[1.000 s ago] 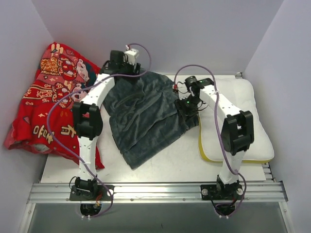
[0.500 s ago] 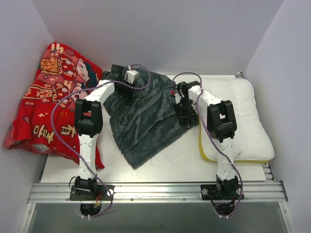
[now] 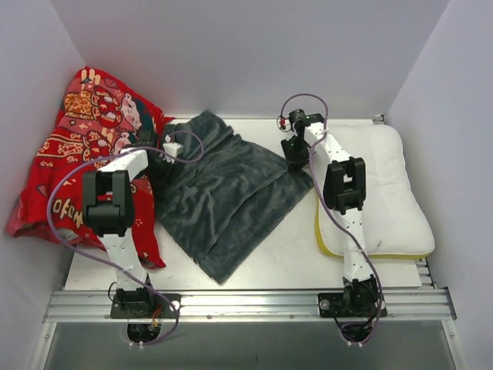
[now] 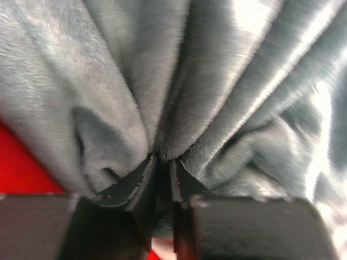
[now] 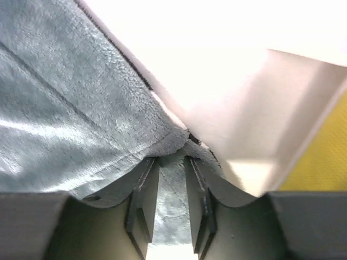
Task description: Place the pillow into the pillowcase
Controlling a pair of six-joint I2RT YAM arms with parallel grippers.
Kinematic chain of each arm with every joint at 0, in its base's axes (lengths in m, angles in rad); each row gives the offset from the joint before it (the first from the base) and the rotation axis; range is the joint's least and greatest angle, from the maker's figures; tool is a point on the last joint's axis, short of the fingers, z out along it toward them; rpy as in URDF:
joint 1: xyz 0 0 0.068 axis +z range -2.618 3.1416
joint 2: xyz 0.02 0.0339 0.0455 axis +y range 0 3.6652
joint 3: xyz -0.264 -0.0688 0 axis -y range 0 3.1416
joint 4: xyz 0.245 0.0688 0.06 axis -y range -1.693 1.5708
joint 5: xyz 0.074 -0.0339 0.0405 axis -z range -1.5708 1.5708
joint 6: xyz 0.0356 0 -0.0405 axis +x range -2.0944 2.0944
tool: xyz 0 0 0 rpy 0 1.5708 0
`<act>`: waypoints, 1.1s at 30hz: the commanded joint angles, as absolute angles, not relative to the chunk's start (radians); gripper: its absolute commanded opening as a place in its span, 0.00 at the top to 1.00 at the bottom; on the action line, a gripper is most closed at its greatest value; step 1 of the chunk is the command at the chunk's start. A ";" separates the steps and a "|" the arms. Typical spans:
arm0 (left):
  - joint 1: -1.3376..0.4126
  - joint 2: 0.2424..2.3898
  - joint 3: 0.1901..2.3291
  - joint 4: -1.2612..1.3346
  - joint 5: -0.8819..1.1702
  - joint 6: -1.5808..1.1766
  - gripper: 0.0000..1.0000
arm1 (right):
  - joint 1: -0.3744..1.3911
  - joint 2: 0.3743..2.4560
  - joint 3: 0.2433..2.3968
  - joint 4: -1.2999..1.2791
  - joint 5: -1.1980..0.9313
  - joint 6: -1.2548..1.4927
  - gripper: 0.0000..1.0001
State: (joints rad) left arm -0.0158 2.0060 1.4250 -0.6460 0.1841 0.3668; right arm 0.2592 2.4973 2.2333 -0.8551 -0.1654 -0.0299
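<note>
White table (image 3: 293, 248), red cloth (image 3: 69, 146) (beside pillowcase (image 3: 223, 193)), pillow (image 3: 394, 193)

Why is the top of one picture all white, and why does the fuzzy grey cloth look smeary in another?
Right wrist view: glare burns the top to plain white, while the pillowcase below keeps its texture. Left wrist view: the plush is blurred and shiny at the right, sharper in the middle. Top view: even light, sharp, the pillow rather bright.

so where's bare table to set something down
Best bare table: the near patch between pillowcase, pillow and rail. A thin strip lies behind the pillowcase by the back wall. The left is crowded with red cloth and left arm.
</note>
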 commanded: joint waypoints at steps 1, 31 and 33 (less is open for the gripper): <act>-0.072 1.879 1.332 -0.779 0.227 0.364 0.74 | 0.293 2.473 2.283 -0.919 -0.152 -0.032 0.71; -0.218 2.459 2.159 -0.661 0.276 0.052 0.65 | 0.347 2.413 2.067 -0.830 -0.402 0.020 0.68; -0.184 2.503 2.207 -0.666 0.268 0.029 0.65 | 0.348 2.428 2.126 -0.831 -0.410 0.028 0.65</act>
State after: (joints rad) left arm -0.2550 2.4477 2.1311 -0.6701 0.3073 0.0830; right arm 0.3462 2.4008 2.0380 -0.8242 -0.3889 0.0132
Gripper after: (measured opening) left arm 0.347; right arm 0.341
